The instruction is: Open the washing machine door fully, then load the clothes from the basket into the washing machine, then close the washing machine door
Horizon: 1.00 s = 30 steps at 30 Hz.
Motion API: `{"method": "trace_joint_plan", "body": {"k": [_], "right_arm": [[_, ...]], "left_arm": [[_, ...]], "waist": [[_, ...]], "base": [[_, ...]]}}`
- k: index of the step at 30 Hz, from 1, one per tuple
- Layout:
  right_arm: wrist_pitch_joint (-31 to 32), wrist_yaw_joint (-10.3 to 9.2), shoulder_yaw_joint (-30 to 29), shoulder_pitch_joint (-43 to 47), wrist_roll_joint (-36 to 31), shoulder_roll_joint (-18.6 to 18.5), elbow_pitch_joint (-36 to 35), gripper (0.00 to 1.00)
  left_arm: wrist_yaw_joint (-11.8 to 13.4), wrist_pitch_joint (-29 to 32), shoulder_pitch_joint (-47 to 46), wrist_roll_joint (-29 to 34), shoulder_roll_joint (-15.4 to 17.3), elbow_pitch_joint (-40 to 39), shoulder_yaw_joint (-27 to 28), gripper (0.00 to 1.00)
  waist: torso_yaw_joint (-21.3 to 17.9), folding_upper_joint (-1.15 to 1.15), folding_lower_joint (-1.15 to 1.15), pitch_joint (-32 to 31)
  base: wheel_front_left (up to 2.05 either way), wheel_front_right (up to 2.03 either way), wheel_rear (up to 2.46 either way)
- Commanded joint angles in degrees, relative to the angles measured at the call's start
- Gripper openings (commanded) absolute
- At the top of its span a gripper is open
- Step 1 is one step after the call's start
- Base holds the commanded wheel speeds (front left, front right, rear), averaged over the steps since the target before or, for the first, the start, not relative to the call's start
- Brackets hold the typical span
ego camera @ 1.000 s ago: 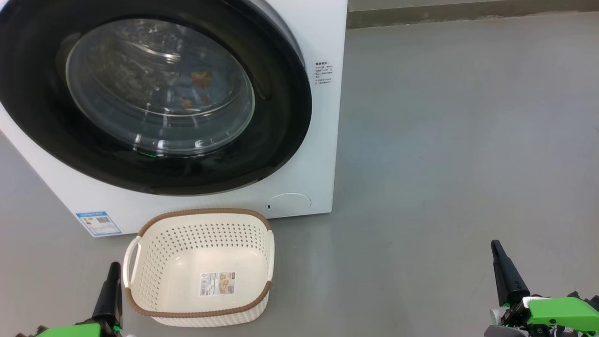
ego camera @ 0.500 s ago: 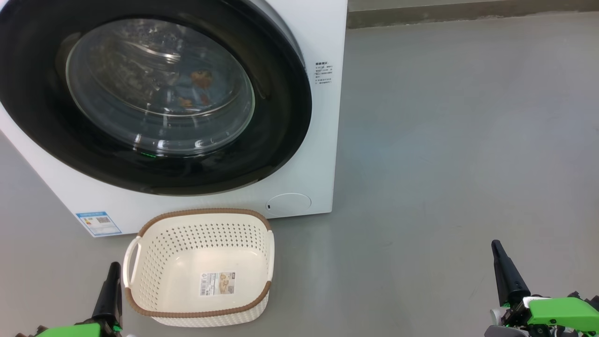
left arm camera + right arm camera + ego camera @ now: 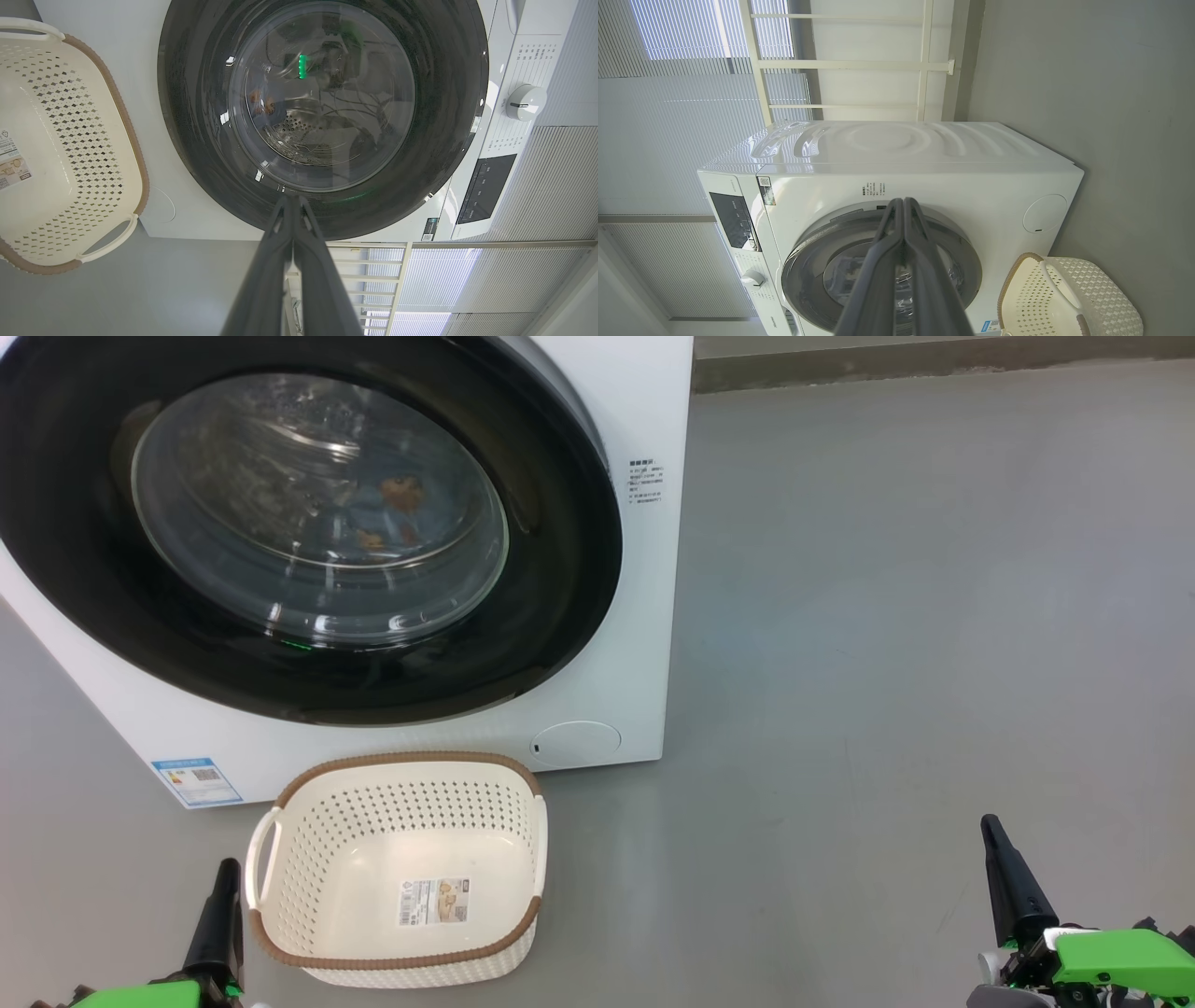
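The washing machine [image 3: 644,644] stands at the upper left of the head view. The washing machine door [image 3: 569,569] lies flat against its front, black rim around the glass. Behind the glass lie the clothes [image 3: 397,499], a blue patch with orange print, also faint in the left wrist view [image 3: 261,100]. The basket [image 3: 411,758] sits on the floor before the machine with just a paper label inside. My left gripper [image 3: 227,870] is shut just left of the basket. My right gripper [image 3: 988,826] is shut far to the right, over bare floor. Both hold nothing [image 3: 292,200] [image 3: 903,201].
Grey floor [image 3: 887,616] spreads wide to the right of the machine, up to a wall skirting [image 3: 934,369]. A round service cap [image 3: 576,744] and a blue energy label [image 3: 196,782] mark the machine's lower front. Its dial [image 3: 525,101] and dark panel sit above the door.
The printed patch behind the glass stays in the same place from frame to frame. The grippers, door and basket hold still.
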Motion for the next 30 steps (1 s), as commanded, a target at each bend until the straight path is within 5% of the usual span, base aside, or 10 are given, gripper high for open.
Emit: {"method": "trace_joint_plan", "body": {"k": [1, 30], "right_arm": [[0.37, -0.06, 1.41, -2.35, -0.54, -0.14, -1.38, 0.00], [0.44, -0.06, 1.32, -2.36, -0.61, -0.08, -1.38, 0.00]], "left_arm": [[-0.62, 0.35, -2.33, 0.45, 0.86, -0.92, 1.95, 0.00], [-0.62, 0.40, -2.34, 0.50, 0.82, -0.92, 2.01, 0.00]], "waist": [[0.00, 0.00, 0.00, 0.00], [0.00, 0.00, 0.00, 0.00]], "base": [[0.00, 0.00, 0.00], [0.00, 0.00, 0.00]]}}
